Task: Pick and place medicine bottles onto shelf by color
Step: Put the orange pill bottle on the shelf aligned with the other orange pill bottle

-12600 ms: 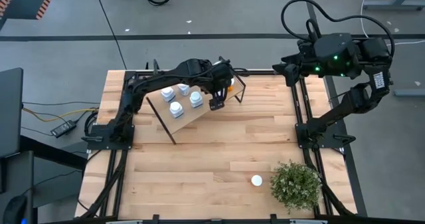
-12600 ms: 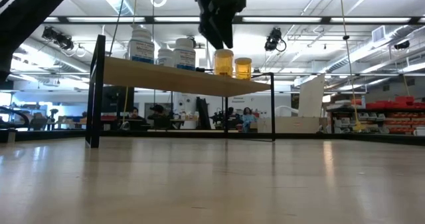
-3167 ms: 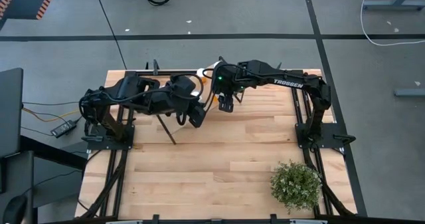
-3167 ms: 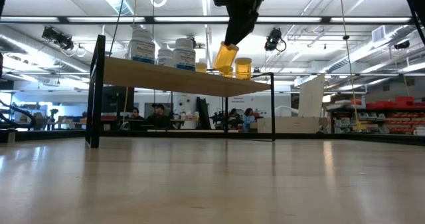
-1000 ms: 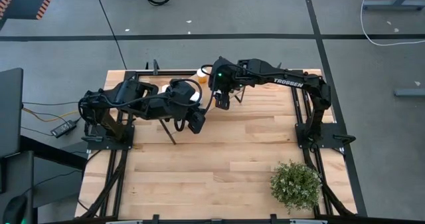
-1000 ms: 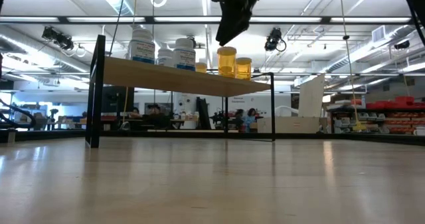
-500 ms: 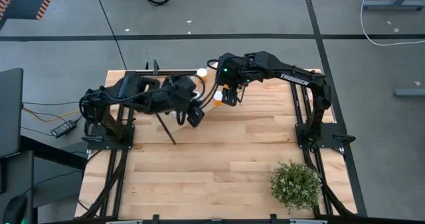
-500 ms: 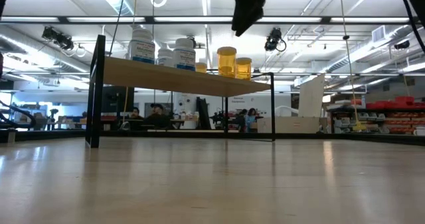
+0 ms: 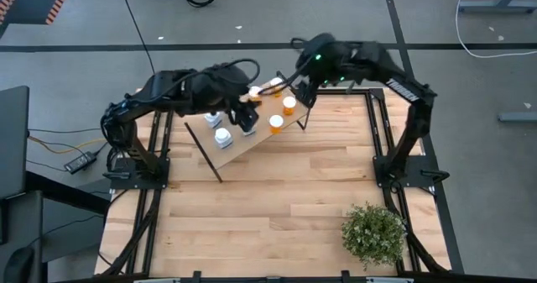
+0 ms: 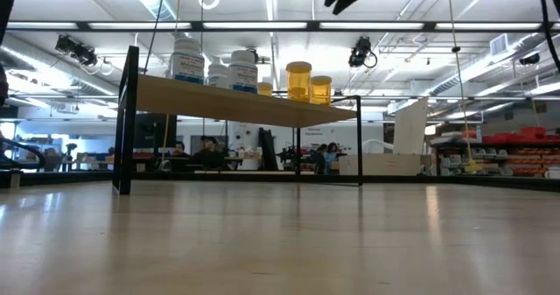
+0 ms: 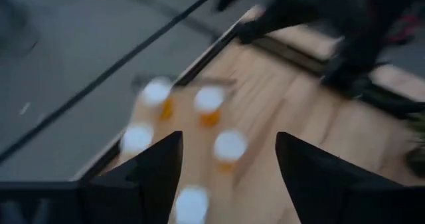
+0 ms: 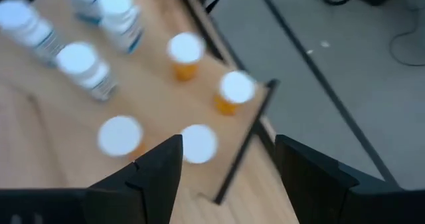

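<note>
Eight small white-capped medicine bottles stand upright on the slanted light-wood shelf (image 9: 243, 136) at the far side of the worktop (image 9: 277, 207): white-bodied bottles (image 9: 222, 137) on its left half, translucent orange bottles (image 9: 275, 123) on its right. Both tools hang above it, each empty with fingers apart: the left tool (image 9: 247, 113) over the white group, the right tool (image 9: 304, 88) beyond the orange group's far right corner. No bottle shows off the shelf, so I judge the sorting finished.

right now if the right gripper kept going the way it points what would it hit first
Probably the orange bottles on the shelf. The right gripper, open and empty, looks down on that end of the board; which orange bottle comes first is unclear, since depth is hard to judge.
</note>
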